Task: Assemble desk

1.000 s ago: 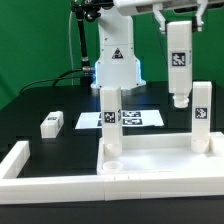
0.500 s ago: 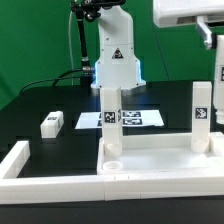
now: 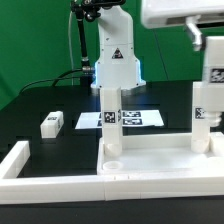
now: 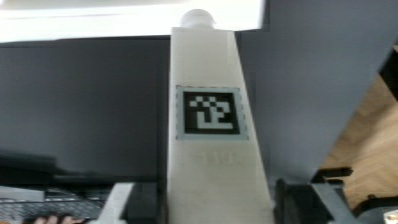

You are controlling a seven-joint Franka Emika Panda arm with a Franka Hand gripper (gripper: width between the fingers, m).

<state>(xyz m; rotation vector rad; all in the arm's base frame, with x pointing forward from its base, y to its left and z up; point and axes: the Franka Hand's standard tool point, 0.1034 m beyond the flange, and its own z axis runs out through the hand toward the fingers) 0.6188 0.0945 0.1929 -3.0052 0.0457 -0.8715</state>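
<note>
Two legs already stand upright in the far corners of the desk top (image 3: 150, 160), which lies rim-up at the near edge of the table (image 3: 55, 100): the left standing leg (image 3: 110, 120) and the right standing leg (image 3: 203, 118). A loose leg (image 3: 52, 124) lies on its side toward the table's left edge as the exterior view shows it, well apart from the desk top.

The gripper (image 4: 208, 198) is clamped narrowly on the held leg (image 3: 212, 62), its fingers (image 4: 121, 200) pressing the two sides near one end. In the wrist view the tagged face looks at the camera and the rounded tip points away from the hand. In the exterior view the held leg hangs high at the right edge, partly in front of the right standing leg and partly cut off.

The step in hand is probably carrying this leg to a free socket. One open corner socket (image 3: 113, 158) shows just in front of the left standing leg; the near right corner is out of frame.

To do it well:
- Keep the leg vertical and clear of both standing legs.
- Centre the tip over the socket before lowering.
- Descend slowly, then twist without side load.

The marker board (image 3: 130, 118) lies behind the desk top, and a fence bar (image 3: 20, 160) lies along the near edge.
</note>
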